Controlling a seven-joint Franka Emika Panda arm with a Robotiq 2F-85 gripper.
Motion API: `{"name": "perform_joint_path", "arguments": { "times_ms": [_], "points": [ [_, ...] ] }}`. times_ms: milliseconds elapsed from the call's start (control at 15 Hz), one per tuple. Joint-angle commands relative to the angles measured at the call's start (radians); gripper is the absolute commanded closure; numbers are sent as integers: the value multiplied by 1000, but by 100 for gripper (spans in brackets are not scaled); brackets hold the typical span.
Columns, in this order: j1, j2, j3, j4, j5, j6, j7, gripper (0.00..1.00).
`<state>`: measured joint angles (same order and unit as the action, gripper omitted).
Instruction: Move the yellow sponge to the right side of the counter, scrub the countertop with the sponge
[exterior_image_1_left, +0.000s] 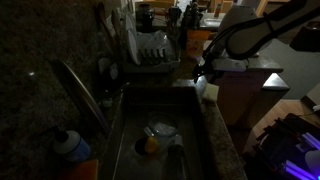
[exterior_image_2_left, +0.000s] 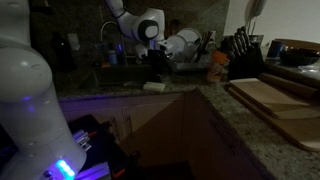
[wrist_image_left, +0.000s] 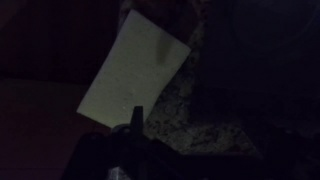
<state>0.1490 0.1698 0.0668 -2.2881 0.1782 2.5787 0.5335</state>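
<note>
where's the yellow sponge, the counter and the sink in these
yellow sponge (wrist_image_left: 135, 72), wrist view, middle of its pale top face
counter (exterior_image_2_left: 265, 145), an exterior view, bare speckled top in front of the wooden boards
sink (exterior_image_1_left: 150, 105), an exterior view, bare floor of the basin at its far end

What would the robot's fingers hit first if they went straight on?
Probably the yellow sponge, which lies on the granite counter right under the open fingers; the gap between them is hard to judge.
</note>
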Motion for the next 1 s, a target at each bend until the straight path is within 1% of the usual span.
{"name": "perform_joint_path", "arguments": {
  "times_ms": [0, 133, 267, 333, 533, 667, 800, 867, 933],
  "points": [
    [10, -70, -24, -63, -38, -101, 191, 0],
    [-5, -82, -32, -90, -70, -149, 289, 0],
    [-20, -74, -41, -104, -74, -214, 350, 0],
    [-15, -53, -24, -67, -62, -170, 301, 0],
    [-24, -53, -33, -86, -68, -197, 334, 0],
    [-16, -25, -28, -96, -102, -66, 295, 0],
    [-18, 4, -22, -99, -80, 54, 270, 0],
    [-19, 17, -22, -99, -74, 92, 260, 0],
    [-21, 27, -23, -97, -58, 106, 261, 0]
  ]
}}
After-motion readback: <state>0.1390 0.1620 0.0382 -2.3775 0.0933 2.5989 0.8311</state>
